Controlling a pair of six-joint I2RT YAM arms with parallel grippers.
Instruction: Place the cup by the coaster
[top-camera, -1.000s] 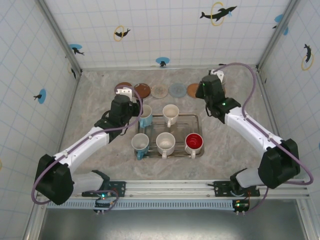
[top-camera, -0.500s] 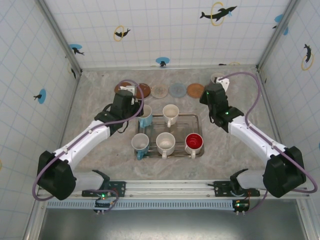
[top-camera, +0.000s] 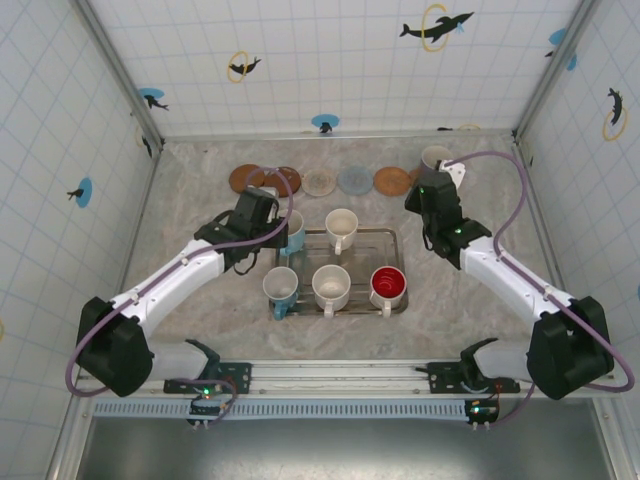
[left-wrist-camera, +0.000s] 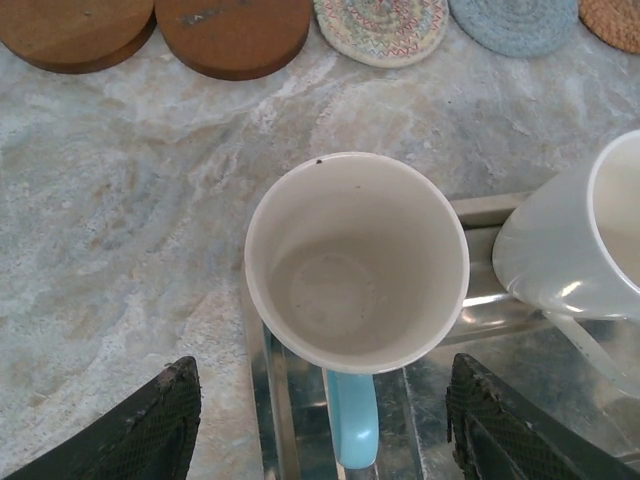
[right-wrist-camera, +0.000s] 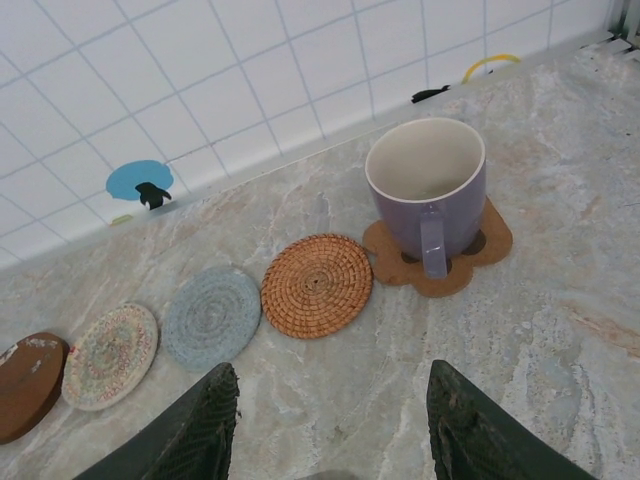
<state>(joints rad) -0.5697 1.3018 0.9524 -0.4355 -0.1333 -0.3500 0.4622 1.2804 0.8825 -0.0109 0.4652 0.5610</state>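
The left end effector (left-wrist-camera: 325, 425) hangs with its two fingers spread wide, gripping nothing. Just ahead of and below it stands the blue-handled cup (left-wrist-camera: 357, 262), upright and empty, its handle pointing back toward the gap between the fingers. The cup stands at the corner of the metal tray (left-wrist-camera: 480, 210), and a white cup (left-wrist-camera: 570, 235) stands just to the right of it in the same tray. Farther ahead of this end effector, two wooden coasters (left-wrist-camera: 235, 35) lie flat on the marbled worktop (left-wrist-camera: 120, 230).

The right end effector (right-wrist-camera: 335, 425) is also spread and empty. Ahead of it and to the right, a purple cup (right-wrist-camera: 428, 190) stands upright on a flower-shaped cork coaster (right-wrist-camera: 470, 255), handle facing the fingers. Straight ahead lies a woven coaster (right-wrist-camera: 316, 285), with a blue-grey coaster (right-wrist-camera: 211, 316) beside it to the left.
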